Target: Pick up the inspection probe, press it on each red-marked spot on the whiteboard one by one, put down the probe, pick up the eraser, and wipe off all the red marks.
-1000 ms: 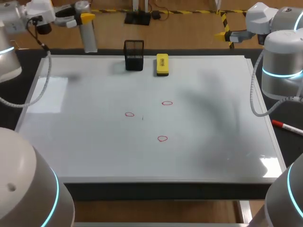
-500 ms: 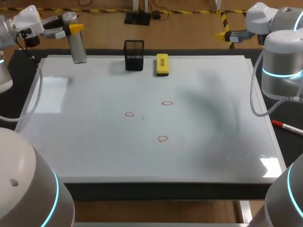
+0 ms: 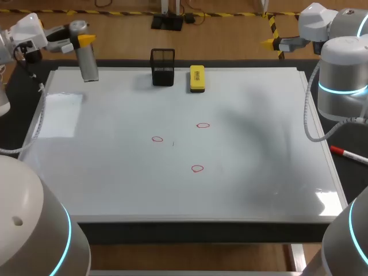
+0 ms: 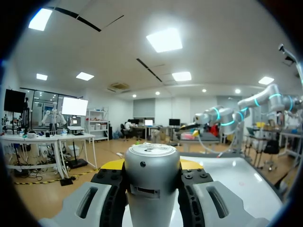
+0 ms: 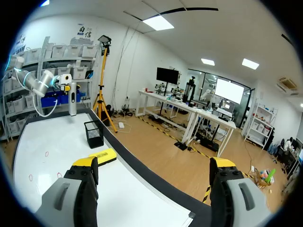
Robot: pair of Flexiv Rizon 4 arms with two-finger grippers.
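Left hand (image 3: 80, 41) clamps the inspection probe (image 3: 88, 63) over a corner of the whiteboard (image 3: 259, 172), right hand (image 5: 154, 172) spread; next, likely, pressing a red mark (image 3: 157, 139)

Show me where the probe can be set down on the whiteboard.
Free: the whiteboard's right half, from the yellow eraser and red marks to its right edge; the near strip before the nearest mark; the left side, near the held probe. Crowded: the far edge around the black holder and eraser, and the marked middle.
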